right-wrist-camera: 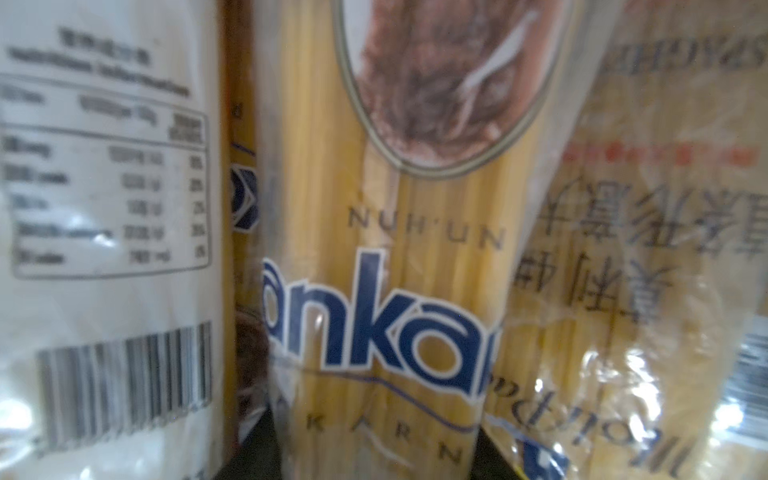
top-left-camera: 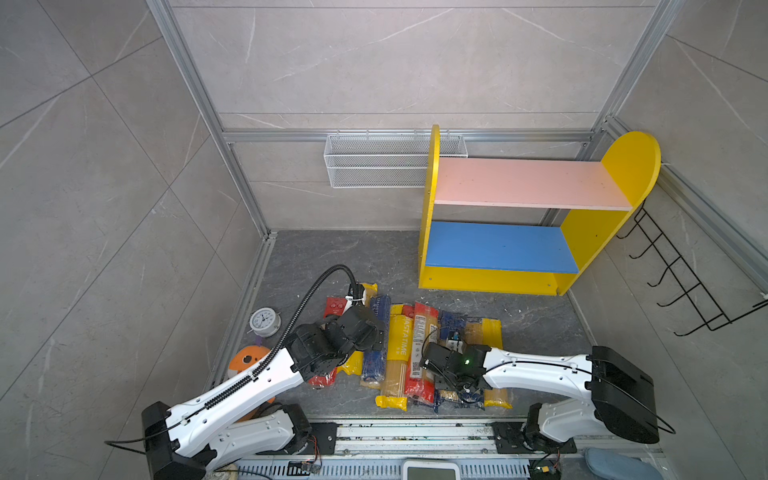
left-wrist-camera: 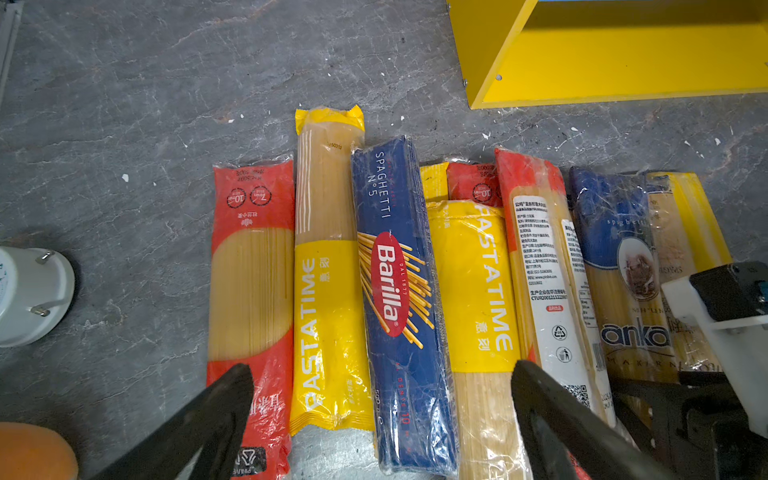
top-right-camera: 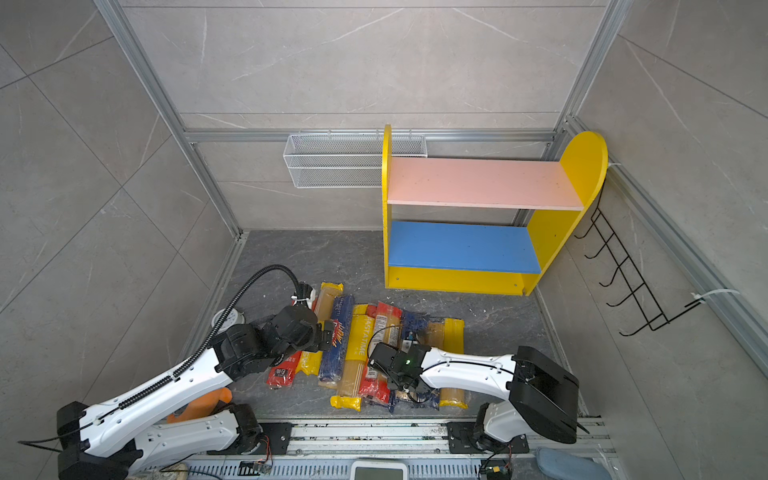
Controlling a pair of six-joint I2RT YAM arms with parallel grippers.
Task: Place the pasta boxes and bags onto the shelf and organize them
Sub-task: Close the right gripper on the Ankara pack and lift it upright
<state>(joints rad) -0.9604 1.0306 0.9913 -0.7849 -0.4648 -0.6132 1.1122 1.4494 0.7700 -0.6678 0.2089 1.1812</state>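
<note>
Right wrist view: the anka bag (right-wrist-camera: pixel 374 291) fills the lens, very close and blurred. The dark fingers (right-wrist-camera: pixel 249 461) of the right gripper (right-wrist-camera: pixel 370 465) sit against both long sides of the bag, and the film narrows between them. This reads as closing on the anka bag. The bag is not yet off the pile. A white-label bag (right-wrist-camera: pixel 104 208) lies just beside it. A clear bag with Chinese print (right-wrist-camera: pixel 623 249) overlaps its other side.

Left wrist view: the left gripper (left-wrist-camera: pixel 382 368) is released, fingers spread wide with nothing between them. It hovers above the Barilla box (left-wrist-camera: pixel 395 291). A PASTATIME bag (left-wrist-camera: pixel 328 311) touches the box along one side, and a red bag (left-wrist-camera: pixel 251 270) lies next to that.

Both top views: the packs (top-left-camera: pixel 399 345) lie flat, side by side, on the dark desk (top-left-camera: pixel 332 257) near the front rail, between the two arms. The shelf (top-left-camera: pixel 582 241) stands at the back right of the desk, just behind the packs, with its pink board above its blue board. A clock (top-left-camera: pixel 264 321) sits on the desk left of the packs. A mesh basket (top-left-camera: pixel 374 162) hangs on the back wall and a hook rack (top-left-camera: pixel 685 291) on the right wall.
</note>
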